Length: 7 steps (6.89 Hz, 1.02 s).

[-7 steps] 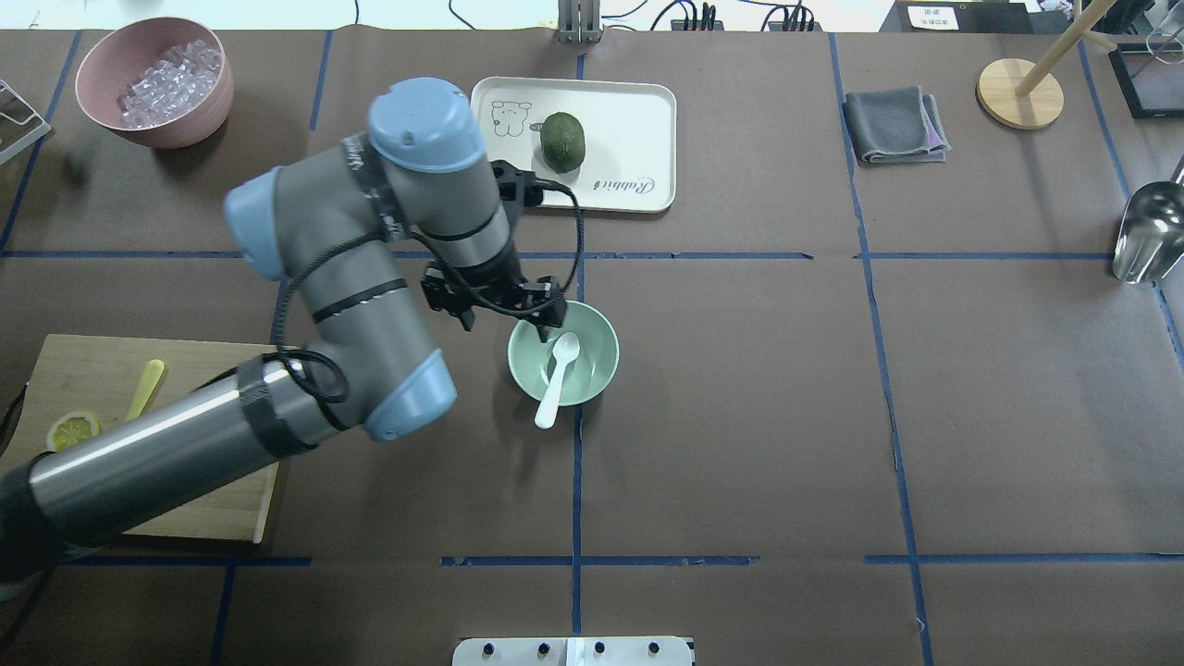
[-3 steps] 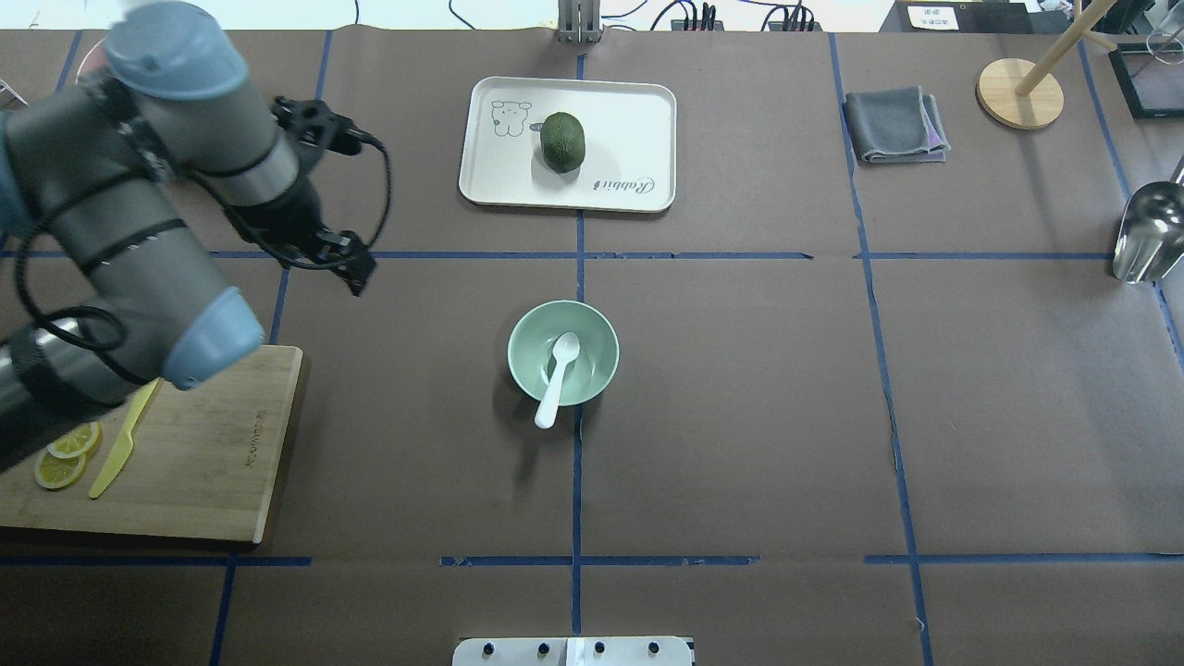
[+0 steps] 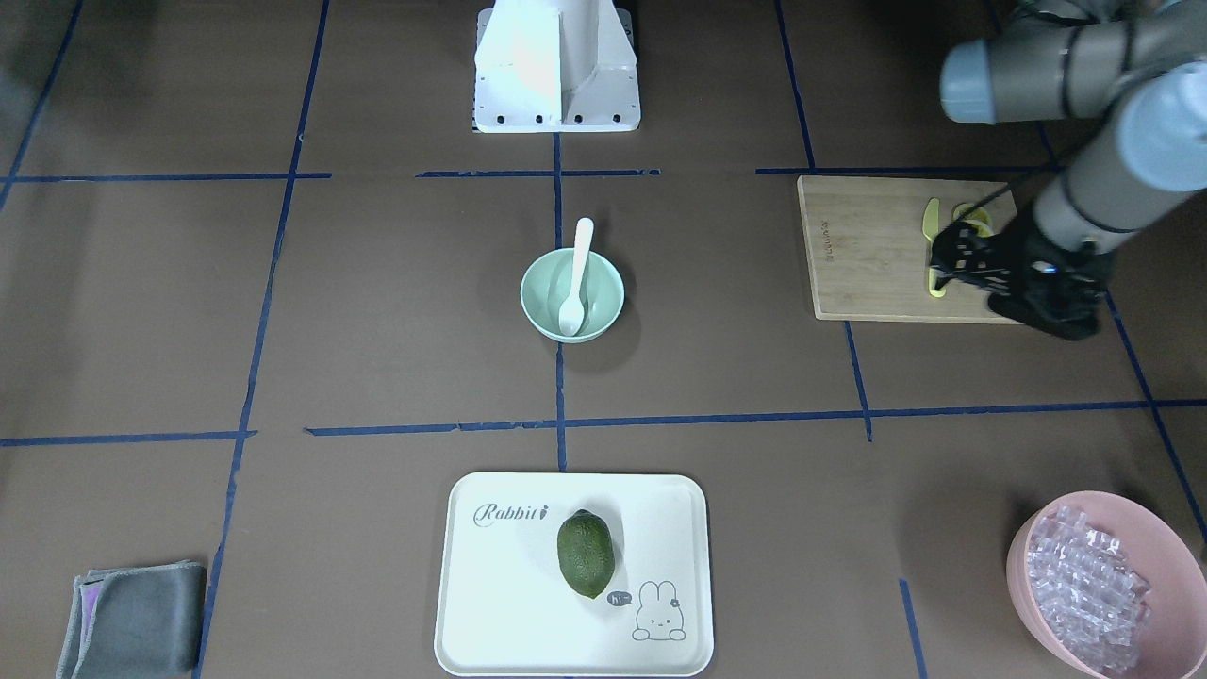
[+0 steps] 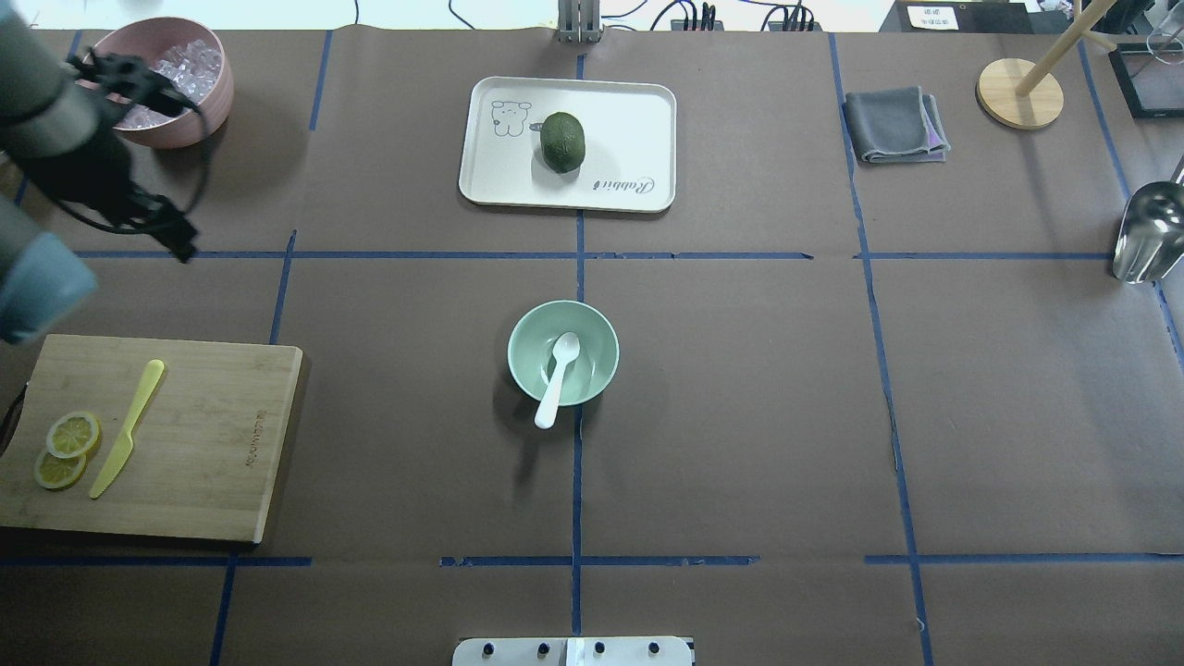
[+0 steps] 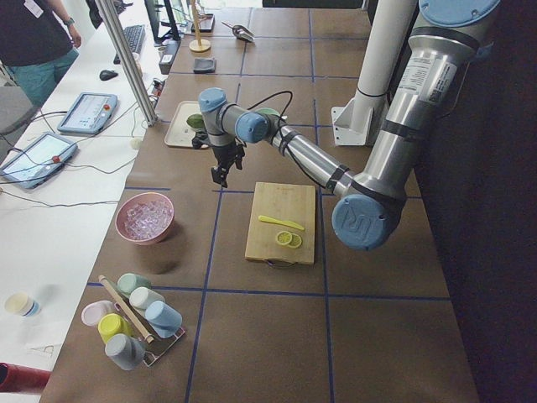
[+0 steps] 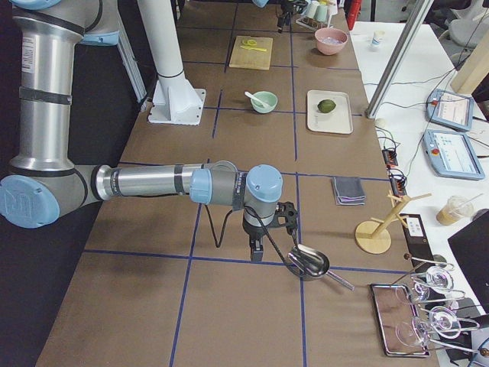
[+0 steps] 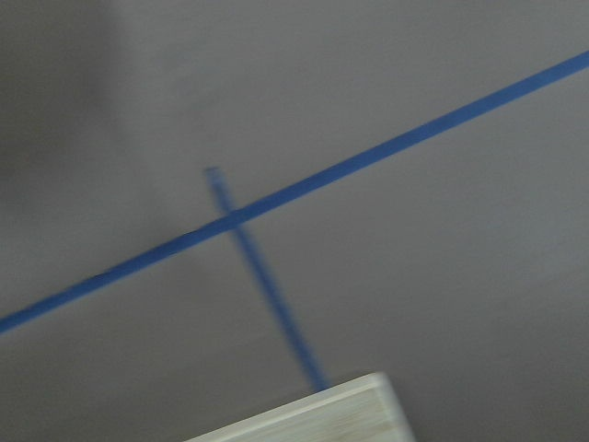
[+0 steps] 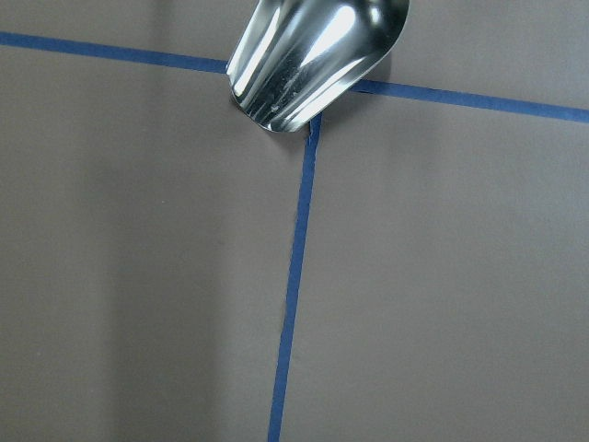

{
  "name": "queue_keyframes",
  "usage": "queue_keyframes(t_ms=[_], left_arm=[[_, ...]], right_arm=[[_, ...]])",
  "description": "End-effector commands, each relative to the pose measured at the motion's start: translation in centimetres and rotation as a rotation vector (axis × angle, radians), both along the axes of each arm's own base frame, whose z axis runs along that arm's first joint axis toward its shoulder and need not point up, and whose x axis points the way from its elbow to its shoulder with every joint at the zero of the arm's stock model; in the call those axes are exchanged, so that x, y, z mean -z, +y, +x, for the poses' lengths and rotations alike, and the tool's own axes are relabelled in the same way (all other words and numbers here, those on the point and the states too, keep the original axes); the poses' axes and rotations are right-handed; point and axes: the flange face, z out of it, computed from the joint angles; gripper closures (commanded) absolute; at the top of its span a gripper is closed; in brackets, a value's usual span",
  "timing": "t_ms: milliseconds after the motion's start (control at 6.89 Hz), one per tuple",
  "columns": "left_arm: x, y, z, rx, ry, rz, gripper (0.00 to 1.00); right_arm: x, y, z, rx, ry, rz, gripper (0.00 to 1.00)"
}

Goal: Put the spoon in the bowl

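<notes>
The spoon point(image 4: 558, 375) rests with its scoop in the bowl point(image 4: 519, 334), its handle over the near rim. Well apart, the left gripper point(image 4: 181, 246) hangs from a bent arm, pointing down between the pink bowl point(image 4: 202, 122) and the board point(image 4: 213, 435). The right gripper point(image 6: 257, 251) points down beside a metal scoop point(image 6: 308, 261). The pictures show both grippers' jaws wide open.
</notes>
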Motion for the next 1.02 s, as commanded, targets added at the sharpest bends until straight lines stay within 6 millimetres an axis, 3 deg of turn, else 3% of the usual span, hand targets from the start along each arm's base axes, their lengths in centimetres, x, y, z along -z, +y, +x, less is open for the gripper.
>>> queue_keyframes(t_ms=[0,145,290,435,726,871], left_arm=[[-8.5,2.2,-9.6,0.043,0.017,-0.069,0.00],[-12.9,3.7,-13.7,0.113,-0.004,-0.149,0.00],[-13.9,4.3,-14.1,0.121,-0.012,-0.170,0.00],[-14.5,4.3,-16.7,0.173,-0.009,-0.176,0.00],[-18.3,5.2,-22.3,0.274,0.000,-0.245,0.00],[-20.2,7.2,-23.7,0.256,0.017,-0.229,0.00]], right_arm=[[0.0,0.0,0.0,0.000,-0.001,-0.001,0.00],[-0.1,0.0,0.0,0.000,0.000,-0.002,0.00],[0.0,0.0,0.0,-0.001,-0.001,-0.002,0.00],[0.2,0.2,0.0,-0.003,-0.006,0.000,0.00],[0.4,0.2,-0.1,-0.003,-0.010,0.003,0.00],[0.2,0.3,-0.1,-0.002,-0.010,0.000,0.00]])
